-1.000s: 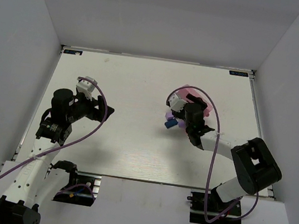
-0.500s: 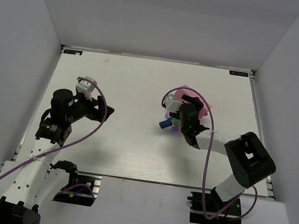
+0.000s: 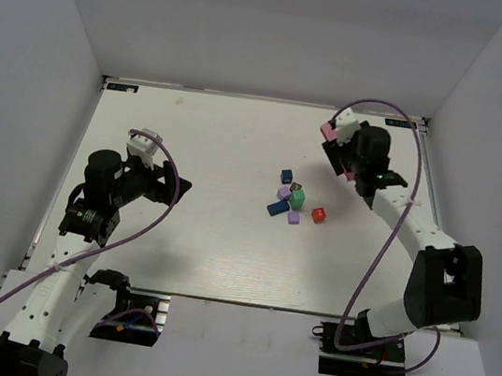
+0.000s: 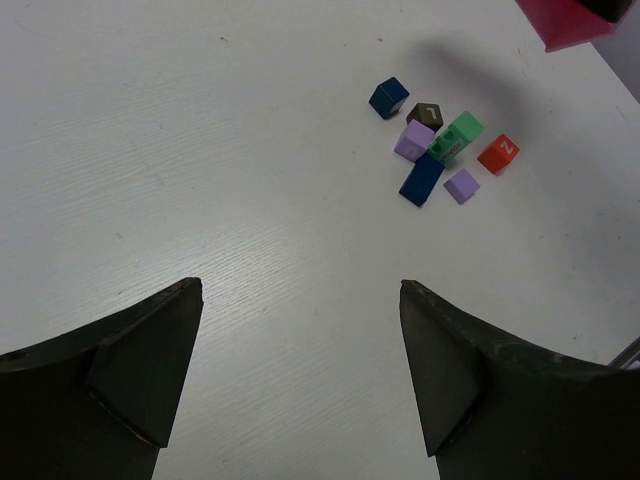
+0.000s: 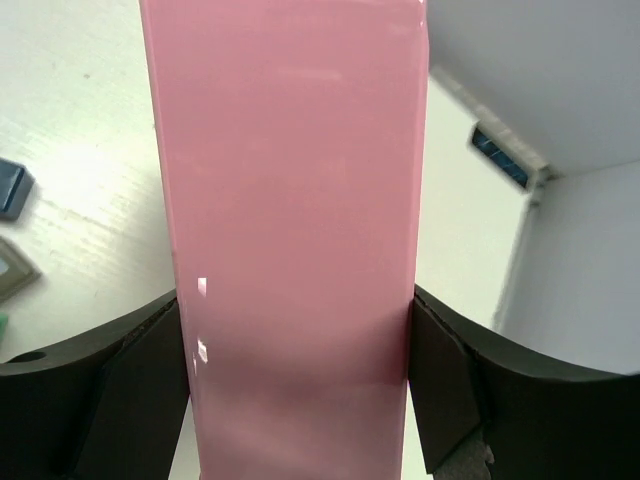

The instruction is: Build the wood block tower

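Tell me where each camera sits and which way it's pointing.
Top external: overhead at the near edge, looking down on the white table; left arm and right arm show.
Left wrist: on the left arm, looking down and ahead at the small painted wooden blocks; its open left gripper at bottom.
Right wrist: facing the glossy pink rectangular tray clamped in the right gripper.
Shared: top and left wrist both show the blocks.

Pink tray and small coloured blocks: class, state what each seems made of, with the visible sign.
Pink tray: probably plastic, glossy; smooth even surface with sharp white glints. Coloured blocks: likely painted wood, matte; flat colours, crisp square edges, no shine, though grain too small to see.
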You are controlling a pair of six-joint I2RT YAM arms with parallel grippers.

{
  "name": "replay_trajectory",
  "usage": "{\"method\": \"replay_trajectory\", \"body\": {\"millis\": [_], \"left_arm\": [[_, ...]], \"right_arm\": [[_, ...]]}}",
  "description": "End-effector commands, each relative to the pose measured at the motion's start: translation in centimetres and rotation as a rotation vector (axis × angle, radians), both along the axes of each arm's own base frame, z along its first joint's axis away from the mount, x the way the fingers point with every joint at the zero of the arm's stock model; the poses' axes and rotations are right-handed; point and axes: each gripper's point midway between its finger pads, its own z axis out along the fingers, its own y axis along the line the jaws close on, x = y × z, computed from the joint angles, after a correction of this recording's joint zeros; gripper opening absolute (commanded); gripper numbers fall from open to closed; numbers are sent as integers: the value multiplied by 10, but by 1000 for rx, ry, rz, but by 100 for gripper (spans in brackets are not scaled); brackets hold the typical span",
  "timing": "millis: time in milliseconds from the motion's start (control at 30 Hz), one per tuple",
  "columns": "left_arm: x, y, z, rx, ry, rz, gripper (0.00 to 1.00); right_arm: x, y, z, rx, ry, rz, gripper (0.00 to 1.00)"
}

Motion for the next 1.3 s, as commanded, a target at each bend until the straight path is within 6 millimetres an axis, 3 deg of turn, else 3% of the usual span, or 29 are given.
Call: {"method": "replay_trajectory", "body": {"millis": [0,67,100,167,200,233,567,967,1267], "left_arm": [[-3,-4,11,-11,-32,-28,89],[-5,-4,13,-12,-41,-29,89],[-5,-4,13,-12,-41,-29,89],[-6,-6,13,-15,-41,-37,89],[-6,-6,13,-15,-41,-37,89],[-6,-6,13,-15,-41,-37,89],[-7,-7,13,-18,-41,-46,89],[-7,-7,13,-18,-41,-46,89],[-5,-7,11,-17,-31,-46,89]], "right_arm": [[-17,7,-4,262,221,99,0],[-15,-7,-16,342,318,63,0],[-17,3,-11,413,348,131,0],[-18,-10,-25,508,448,105,0],[-17,-7,-25,554,477,132,0],[-17,-24,-27,587,506,93,0],[-22,-30,-60,862,717,143,0],[-20,-38,-91,986,833,122,0],[-16,-36,-103,1029,877,124,0]]}}
